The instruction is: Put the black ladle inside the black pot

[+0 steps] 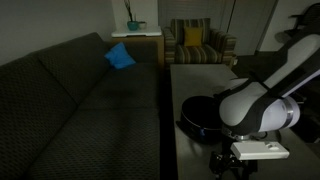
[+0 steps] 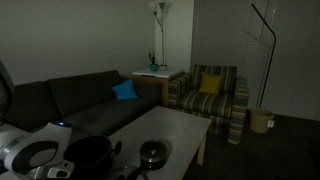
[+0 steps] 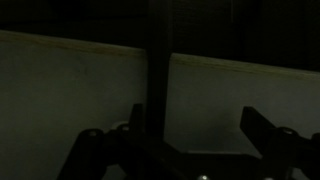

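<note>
The pincer [image 3: 190, 115] hangs released, fingers spread wide above the desk [image 3: 70, 90]. A slim dark bar, probably the ladle [image 3: 158, 90], runs straight ahead between them, nearer one finger. The pot [image 1: 198, 112] sits just beside the pincer.

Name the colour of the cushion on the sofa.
Blue cushion; clearest in an exterior view.

White, rounded arm [image 1: 262, 100] shells with a soft sheen, broken by dark bands at the joints. Pale flat block [image 1: 262, 150] at the wrist. Small blue light [image 2: 58, 125] on a bulbous white link. Black claw [image 3: 190, 135]; blocky fingers [image 3: 265, 135] seen only as silhouettes in the dim wrist view.
</note>
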Robot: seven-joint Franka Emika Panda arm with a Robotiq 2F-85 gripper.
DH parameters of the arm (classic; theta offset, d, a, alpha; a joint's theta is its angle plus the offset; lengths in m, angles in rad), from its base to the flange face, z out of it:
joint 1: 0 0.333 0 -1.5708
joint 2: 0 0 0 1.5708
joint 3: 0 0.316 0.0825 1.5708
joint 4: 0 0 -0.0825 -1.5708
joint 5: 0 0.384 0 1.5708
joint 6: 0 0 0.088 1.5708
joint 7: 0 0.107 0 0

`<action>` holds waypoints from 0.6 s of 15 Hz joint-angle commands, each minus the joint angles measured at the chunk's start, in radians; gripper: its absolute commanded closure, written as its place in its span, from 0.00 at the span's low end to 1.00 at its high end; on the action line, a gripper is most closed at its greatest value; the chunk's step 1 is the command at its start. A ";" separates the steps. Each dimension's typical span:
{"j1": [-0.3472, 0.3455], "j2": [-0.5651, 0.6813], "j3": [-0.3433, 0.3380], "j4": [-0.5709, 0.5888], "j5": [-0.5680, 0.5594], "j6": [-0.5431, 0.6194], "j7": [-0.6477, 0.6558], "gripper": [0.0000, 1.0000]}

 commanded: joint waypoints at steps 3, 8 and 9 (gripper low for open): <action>0.011 0.000 -0.003 -0.001 0.018 0.015 0.006 0.00; 0.054 0.001 -0.013 -0.016 0.027 0.066 0.077 0.00; 0.062 0.001 -0.015 -0.017 0.028 0.071 0.093 0.00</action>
